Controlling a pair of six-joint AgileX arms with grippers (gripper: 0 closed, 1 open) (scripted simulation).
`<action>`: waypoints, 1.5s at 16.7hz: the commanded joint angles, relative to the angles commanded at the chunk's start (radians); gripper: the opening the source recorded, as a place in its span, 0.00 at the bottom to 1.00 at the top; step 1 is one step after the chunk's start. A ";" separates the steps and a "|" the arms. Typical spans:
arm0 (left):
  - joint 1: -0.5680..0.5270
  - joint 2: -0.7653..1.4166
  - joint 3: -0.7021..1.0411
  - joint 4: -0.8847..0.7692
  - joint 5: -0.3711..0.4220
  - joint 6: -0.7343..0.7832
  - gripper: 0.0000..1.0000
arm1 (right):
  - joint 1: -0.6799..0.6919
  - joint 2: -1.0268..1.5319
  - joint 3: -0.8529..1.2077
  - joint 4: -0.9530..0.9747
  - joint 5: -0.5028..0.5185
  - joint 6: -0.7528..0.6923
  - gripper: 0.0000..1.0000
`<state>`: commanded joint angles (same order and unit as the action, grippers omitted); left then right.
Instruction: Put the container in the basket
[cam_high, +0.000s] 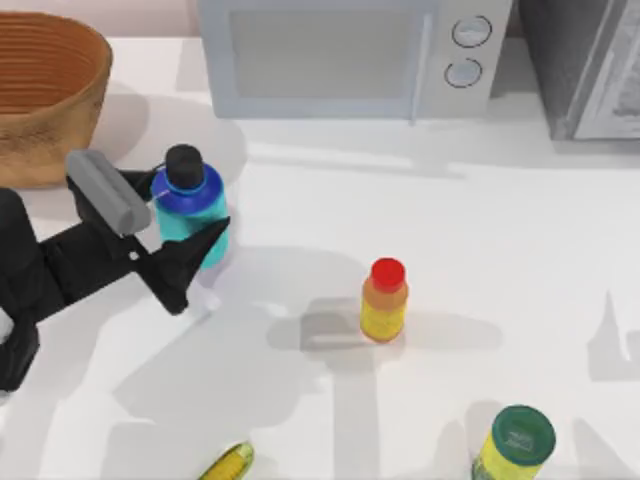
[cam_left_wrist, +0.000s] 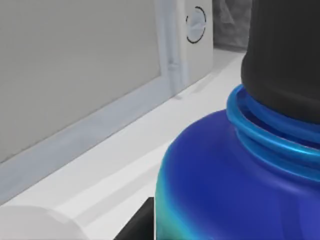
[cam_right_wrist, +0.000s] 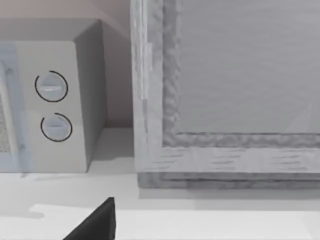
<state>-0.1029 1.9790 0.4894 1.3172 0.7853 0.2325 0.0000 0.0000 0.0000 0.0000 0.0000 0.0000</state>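
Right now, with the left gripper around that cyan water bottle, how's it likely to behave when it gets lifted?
The cyan water bottle looks rigid, so it probably won't squash in the left gripper. Its smooth, glossy side could slip. It stands tall and upright on the table, so a sideways nudge might tip it.

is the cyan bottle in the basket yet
No. The cyan bottle stands upright on the table between the left gripper's fingers, beside the basket, not inside it.

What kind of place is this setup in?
Probably a rendered kitchen counter: a microwave with two dials stands at the back of a white table, a woven wicker basket sits at the left, and bottles and a jar are scattered about.
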 joint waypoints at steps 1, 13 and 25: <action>0.015 -0.018 0.063 -0.062 0.034 0.015 0.00 | 0.000 0.000 0.000 0.000 0.000 0.000 1.00; 0.406 -0.064 0.918 -1.108 0.426 0.175 0.00 | 0.000 0.000 0.000 0.000 0.000 0.000 1.00; 0.599 0.000 1.161 -1.435 0.514 0.213 0.00 | 0.000 0.000 0.000 0.000 0.000 0.000 1.00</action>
<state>0.4964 1.9785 1.6501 -0.1181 1.2993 0.4456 0.0000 0.0000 0.0000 0.0000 0.0000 0.0000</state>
